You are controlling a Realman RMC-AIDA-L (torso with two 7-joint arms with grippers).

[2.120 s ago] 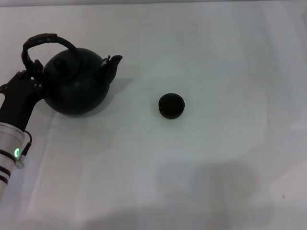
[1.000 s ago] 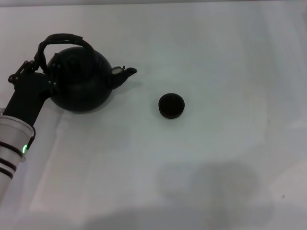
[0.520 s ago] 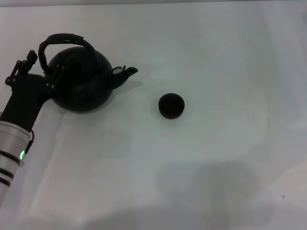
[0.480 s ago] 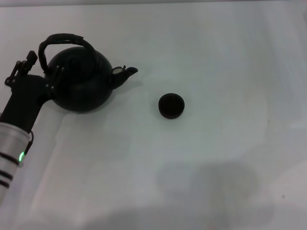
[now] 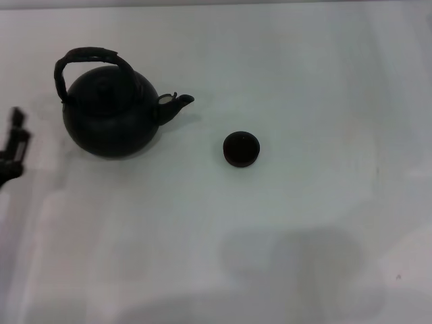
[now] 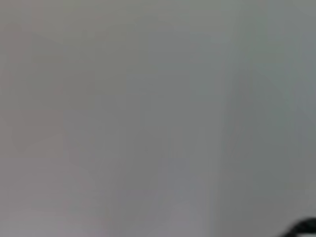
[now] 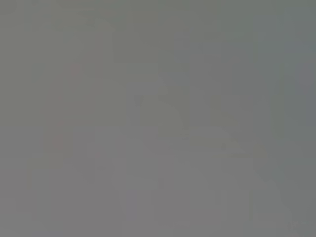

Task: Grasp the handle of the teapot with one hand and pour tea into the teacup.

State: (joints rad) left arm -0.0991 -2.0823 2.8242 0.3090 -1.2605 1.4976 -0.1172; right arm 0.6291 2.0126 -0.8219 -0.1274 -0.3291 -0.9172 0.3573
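Note:
The round matte black teapot (image 5: pixel 111 115) stands upright on the white table at the back left, its short spout (image 5: pixel 177 102) pointing right toward the teacup. Its arched wrapped handle (image 5: pixel 84 57) rises free over the lid, with nothing holding it. The tiny black teacup (image 5: pixel 241 148) sits to the right of the pot, well apart from it. My left gripper (image 5: pixel 16 131) is at the far left edge of the head view, open and empty, clear of the teapot. The right gripper is out of view.
The white table (image 5: pixel 270 236) spreads in front of and to the right of the cup. Both wrist views show only plain grey surface, with a dark sliver (image 6: pixel 302 228) in a corner of the left wrist view.
My left gripper has let go of the teapot and drawn back left and toward me, almost out of the picture. The teapot has settled upright slightly to the right, and the teacup has stayed put over the last second.

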